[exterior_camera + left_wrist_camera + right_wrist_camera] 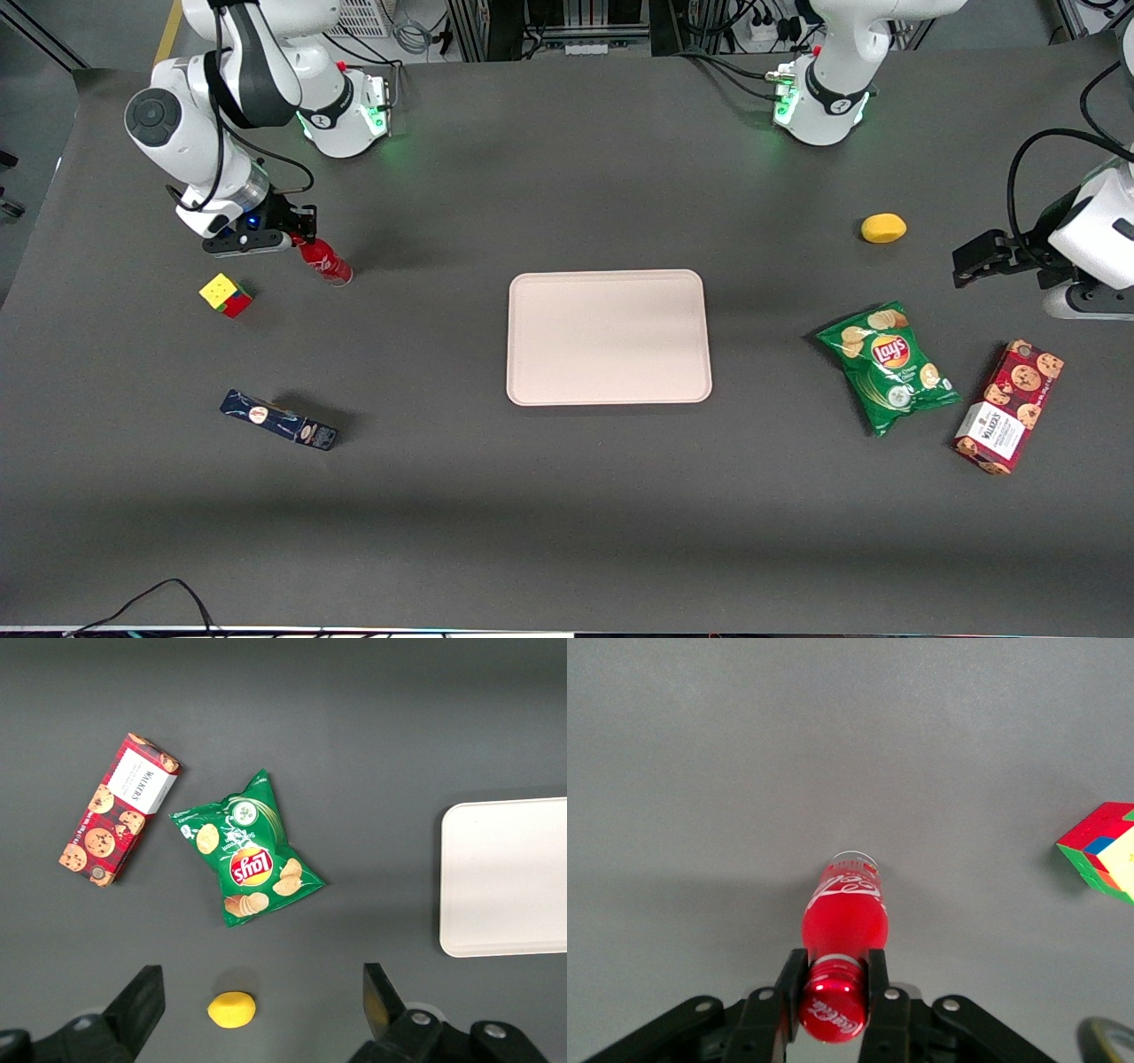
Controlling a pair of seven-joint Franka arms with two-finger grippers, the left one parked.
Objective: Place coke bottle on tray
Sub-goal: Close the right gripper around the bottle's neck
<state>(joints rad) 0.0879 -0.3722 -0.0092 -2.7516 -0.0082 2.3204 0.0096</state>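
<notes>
Nearest the wrist camera, the hand [835, 992] clamps the coke bottle's [843, 904] neck, half hiding its cap.

Tray [609, 337] at frame centre of front view. Coke bottle [324, 260] upper left, tilted, neck between fingers of gripper [299, 239]. Rubik's cube [225, 294] just below gripper; elongated box [279, 420] lower left. Lemon [883, 228] upper right; Lay's chips bag [888, 365] below it; Walkers cookie box [1009, 406] beside bag, nearer frame's right edge.

coke bottle [325, 260]: red, white script | gripper [298, 236]: black | tray [609, 337]: pale pinkish-beige | cube [226, 294]: yellow, red, green | desk [567, 514]: dark grey
</notes>
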